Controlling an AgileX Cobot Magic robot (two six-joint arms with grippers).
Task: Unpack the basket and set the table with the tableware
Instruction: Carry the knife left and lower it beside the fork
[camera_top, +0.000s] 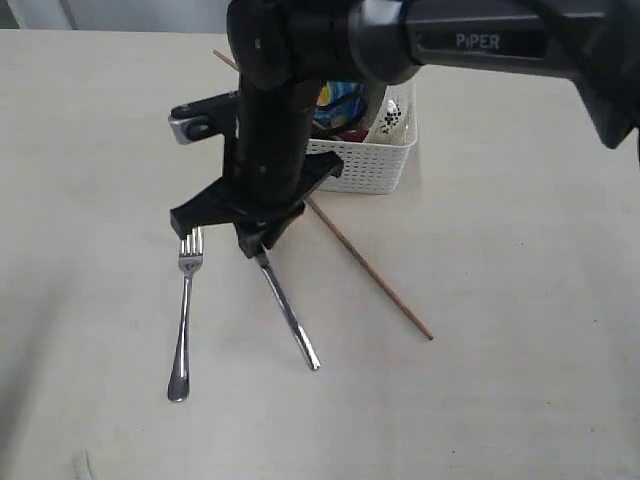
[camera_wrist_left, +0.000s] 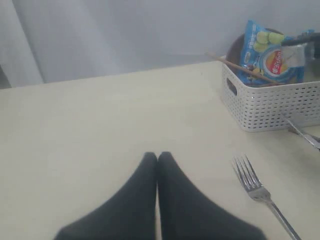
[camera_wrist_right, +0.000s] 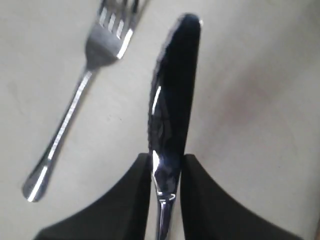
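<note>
My right gripper (camera_top: 256, 244) (camera_wrist_right: 166, 160) reaches across from the right and is shut on the steel knife (camera_top: 290, 320) (camera_wrist_right: 172, 90), gripping it where blade meets handle, in the air above the table (camera_top: 500, 300). The knife is off the surface. The steel fork (camera_top: 184, 320) (camera_wrist_right: 95, 55) lies flat just left of it, roughly parallel. One wooden chopstick (camera_top: 370, 268) lies on the table in front of the white basket (camera_top: 370, 165) (camera_wrist_left: 270, 100). In the left wrist view, my left gripper (camera_wrist_left: 158, 156) is shut and empty over bare table, left of the fork (camera_wrist_left: 255, 185).
The basket holds a blue chips bag (camera_wrist_left: 270, 55), an off-white bowl (camera_top: 393, 118), a brown plate (camera_wrist_left: 235, 47) and a second chopstick (camera_wrist_left: 240, 67) sticking out over its rim. The right arm's black body (camera_top: 270, 110) hides the basket's left part.
</note>
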